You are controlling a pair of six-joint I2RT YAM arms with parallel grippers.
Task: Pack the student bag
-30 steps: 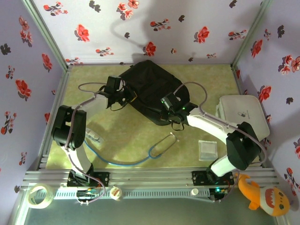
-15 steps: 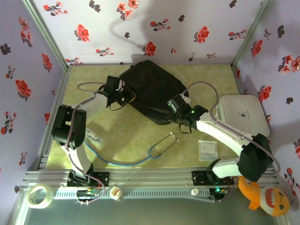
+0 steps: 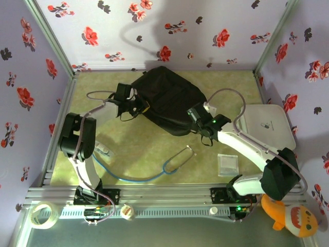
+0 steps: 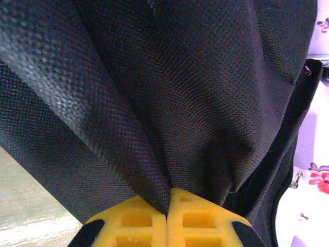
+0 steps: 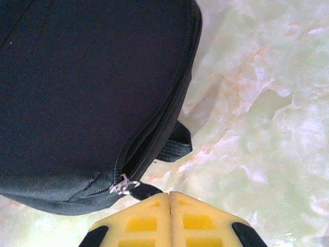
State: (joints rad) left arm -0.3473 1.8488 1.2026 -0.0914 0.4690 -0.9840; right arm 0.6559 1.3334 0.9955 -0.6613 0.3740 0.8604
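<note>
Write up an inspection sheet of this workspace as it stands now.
Surface: green marbled table top, flat.
Job's things: large black soft fabric student bag lies at far centre; metal zip pull at its near edge.
Clutter: blue-tubed stethoscope, clear square plastic pouch and flat white rounded-corner board on the table; pale roll of tape and orange plush toy by the near rail.
Grippers: left end effector shut on the bag's fabric; right end effector shut beside the zip pull, any grip unclear.
Cables: grey cable loops at both arms.
Surroundings: lilac flower-print walls.
</note>
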